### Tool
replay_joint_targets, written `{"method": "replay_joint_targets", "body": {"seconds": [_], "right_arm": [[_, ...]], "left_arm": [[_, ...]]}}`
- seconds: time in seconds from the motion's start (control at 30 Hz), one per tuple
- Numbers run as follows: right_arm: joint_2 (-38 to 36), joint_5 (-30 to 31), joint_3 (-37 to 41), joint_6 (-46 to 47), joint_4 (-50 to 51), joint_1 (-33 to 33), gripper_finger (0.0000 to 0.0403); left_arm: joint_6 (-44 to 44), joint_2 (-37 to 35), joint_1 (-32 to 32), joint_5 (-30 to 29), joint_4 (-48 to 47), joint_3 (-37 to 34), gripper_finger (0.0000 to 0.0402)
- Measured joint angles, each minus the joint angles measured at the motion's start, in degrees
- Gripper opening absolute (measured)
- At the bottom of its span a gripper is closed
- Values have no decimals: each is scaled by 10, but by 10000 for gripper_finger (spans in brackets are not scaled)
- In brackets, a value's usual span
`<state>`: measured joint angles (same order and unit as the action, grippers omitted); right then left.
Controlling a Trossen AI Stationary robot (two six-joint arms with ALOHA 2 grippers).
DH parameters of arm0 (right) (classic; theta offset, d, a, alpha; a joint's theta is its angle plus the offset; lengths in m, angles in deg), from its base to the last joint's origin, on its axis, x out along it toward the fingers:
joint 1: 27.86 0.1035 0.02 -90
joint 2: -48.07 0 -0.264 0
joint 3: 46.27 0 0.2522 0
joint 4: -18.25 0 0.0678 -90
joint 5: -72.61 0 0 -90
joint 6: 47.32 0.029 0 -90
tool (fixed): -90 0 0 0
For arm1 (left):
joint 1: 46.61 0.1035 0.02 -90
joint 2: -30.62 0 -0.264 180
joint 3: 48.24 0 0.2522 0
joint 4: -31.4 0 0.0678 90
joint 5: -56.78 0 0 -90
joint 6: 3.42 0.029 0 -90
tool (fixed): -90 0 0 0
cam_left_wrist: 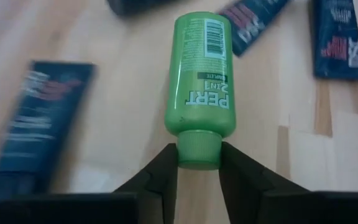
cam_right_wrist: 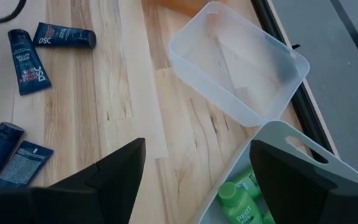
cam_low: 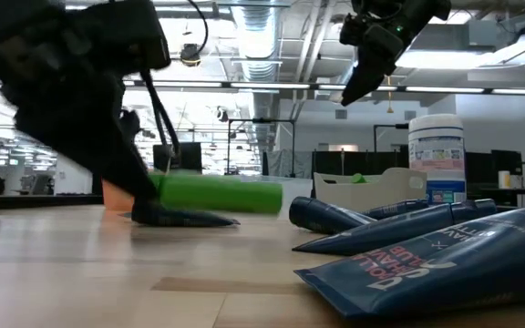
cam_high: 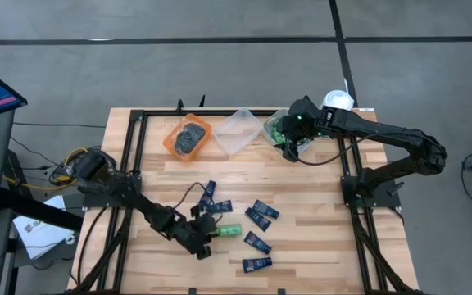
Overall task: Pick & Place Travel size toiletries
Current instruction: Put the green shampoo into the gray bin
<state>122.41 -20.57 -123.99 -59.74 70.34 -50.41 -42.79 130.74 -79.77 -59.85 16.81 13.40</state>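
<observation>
A bright green mini bottle is held on its side just above the wood near the table's near edge, with its cap toward my left gripper, which is shut on it. Several dark navy tubes lie flat around it. My right gripper hangs open and holds nothing above the far right bin, where more green bottles lie. Grey round tins fill the orange bin. My left gripper pinches the green bottle's cap between its two fingers. They come in slanting down from the table's left, along the bottle's length. The bottle is held level, lifted just off the wood.
A clear bin with nothing in it stands between the orange bin and the bin with green bottles. A large white jar with a blue label stands at the far right corner. Black frame rails run along both sides.
</observation>
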Motion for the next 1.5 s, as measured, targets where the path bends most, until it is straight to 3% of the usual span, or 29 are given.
{"method": "replay_joint_targets", "body": {"seconds": [0.3,0.7,1.07,1.5], "right_arm": [[0,-81,0,75,-86,0,281],[0,-105,0,348,-155,8,281],[0,-134,0,412,-206,8,281],[0,-135,0,425,-266,34,281]], "left_arm": [[128,-125,65,-24,-69,0,90],[367,-252,233,-51,-65,0,90],[535,-270,325,-17,79,0,90],[572,-270,379,15,100,0,90]]}}
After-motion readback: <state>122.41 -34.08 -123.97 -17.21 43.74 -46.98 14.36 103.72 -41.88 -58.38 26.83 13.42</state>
